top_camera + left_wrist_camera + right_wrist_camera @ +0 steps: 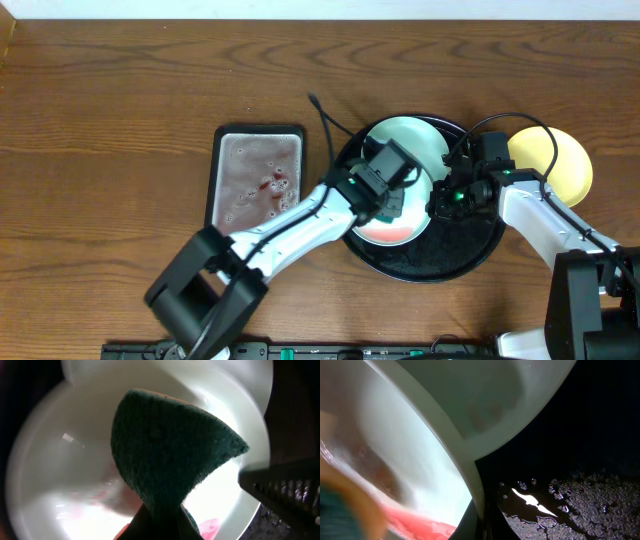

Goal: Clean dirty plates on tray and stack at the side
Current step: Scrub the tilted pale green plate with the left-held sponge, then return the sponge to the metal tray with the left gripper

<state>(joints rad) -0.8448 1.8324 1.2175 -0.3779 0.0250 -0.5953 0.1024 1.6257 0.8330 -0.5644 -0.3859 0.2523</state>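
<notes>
The sponge [165,455] hangs over the smeared plate [60,475]
The left gripper [397,203] clamps it, sauce [209,525] off to one side; the right gripper [441,199], closed, sits at the rim.

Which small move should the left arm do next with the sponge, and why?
Probably a short wipe toward the red smear at the edge of the plate. The left fingers pinch the green sponge over that plate on the tray, and sauce shows beside it, not yet wiped.
</notes>
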